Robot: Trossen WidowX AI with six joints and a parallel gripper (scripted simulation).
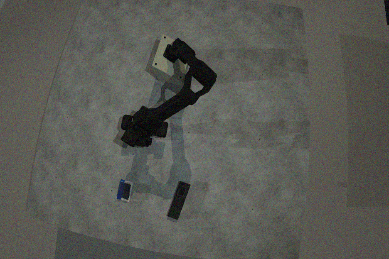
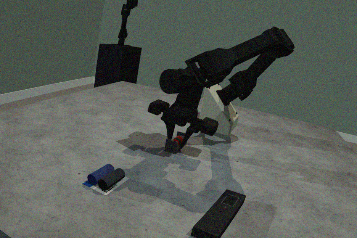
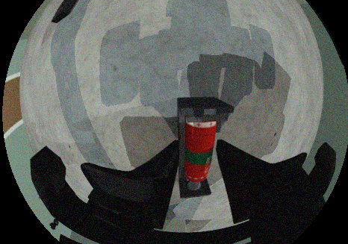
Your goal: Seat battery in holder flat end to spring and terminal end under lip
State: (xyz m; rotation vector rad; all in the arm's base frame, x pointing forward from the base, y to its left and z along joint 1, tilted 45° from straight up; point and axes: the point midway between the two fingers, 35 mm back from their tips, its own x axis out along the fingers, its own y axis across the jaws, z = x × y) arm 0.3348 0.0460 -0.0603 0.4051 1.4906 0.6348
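The battery (image 3: pixel 200 143) (image 2: pixel 178 139), red with a green band, lies lengthwise between the walls of the black holder (image 3: pixel 204 190) (image 2: pixel 171 146). Its near end is against the spring (image 3: pixel 193 185) in the wrist view. Its white-banded far end is at the lip (image 3: pixel 198 103); the terminal itself is hidden there, so how far under it reaches cannot be told. The battery looks nearly straight, with a slight slant. My gripper (image 3: pixel 198 144) (image 2: pixel 176 143) is open, its fingers low on either side of the battery and holder, with narrow gaps beside the battery. In the top view the arm hides the holder.
A blue cylinder (image 2: pixel 100 173) and a dark cylinder (image 2: pixel 111 179) lie on a small card (image 2: pixel 107 192) in front. A long black box (image 2: pixel 219 215) (image 1: pixel 178 200) lies further right. The cream wedge-shaped mount (image 2: pixel 213 114) (image 1: pixel 161 57) stands behind the arm.
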